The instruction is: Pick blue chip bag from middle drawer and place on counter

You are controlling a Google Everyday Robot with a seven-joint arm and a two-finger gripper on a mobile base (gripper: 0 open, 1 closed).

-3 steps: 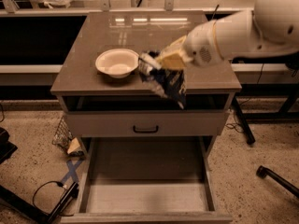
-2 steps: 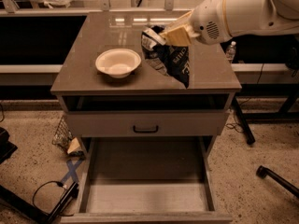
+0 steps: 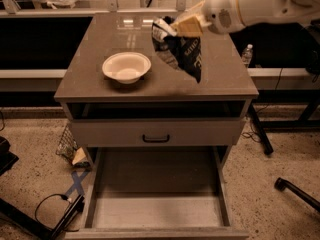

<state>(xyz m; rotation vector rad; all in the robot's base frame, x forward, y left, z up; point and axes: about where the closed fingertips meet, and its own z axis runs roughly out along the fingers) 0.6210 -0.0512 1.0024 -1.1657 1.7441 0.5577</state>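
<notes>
Upper centre, the gripper (image 3: pixel 173 28) has its fingers clamped on the bag (image 3: pixel 181 53), which hangs over the counter (image 3: pixel 222 76), right of the bowl (image 3: pixel 126 67). The drawer (image 3: pixel 155 211) lies open at the bottom.

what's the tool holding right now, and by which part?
The tool, above the counter, grips the blue chip bag by its upper edge; the rest hangs below.

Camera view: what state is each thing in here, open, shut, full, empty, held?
Gripper: above the back of the counter, fingers shut on the bag.
Bag: crumpled, hanging from the gripper over the counter.
Bowl: upright on the counter, empty.
Middle drawer: pulled open, floor bare.
Drawer front with handle: shut.
Counter: bears the bowl.
</notes>
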